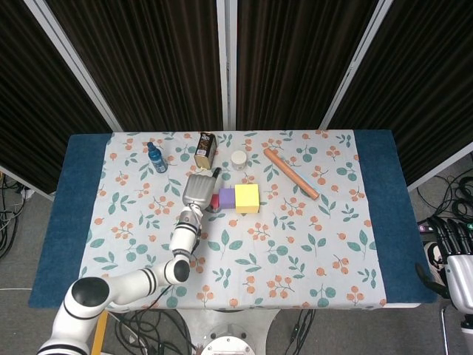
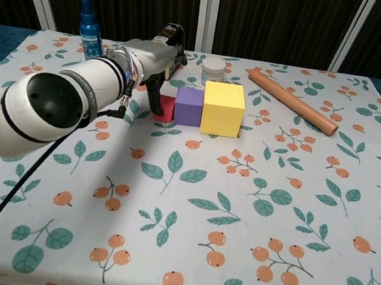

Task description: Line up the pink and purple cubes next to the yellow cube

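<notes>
The yellow cube (image 1: 247,198) (image 2: 223,109) stands on the floral cloth, with the purple cube (image 1: 227,197) (image 2: 189,106) flush against its left side. The small pink cube (image 1: 215,200) (image 2: 166,105) sits against the purple cube's left face, so the three make a row. My left hand (image 1: 197,191) (image 2: 150,65) reaches down over the pink cube; its dark fingers (image 2: 157,89) press against the cube's left side and hide part of it. My right hand (image 1: 454,255) hangs off the table at the lower right, fingers apart and holding nothing.
Behind the row stand a blue bottle (image 1: 155,157) (image 2: 91,21), a brown carton (image 1: 205,148) (image 2: 171,42) and a white jar (image 1: 239,160) (image 2: 214,69). An orange rod (image 1: 291,173) (image 2: 293,101) lies diagonally at the back right. My left forearm (image 2: 53,104) crosses the cloth's left side.
</notes>
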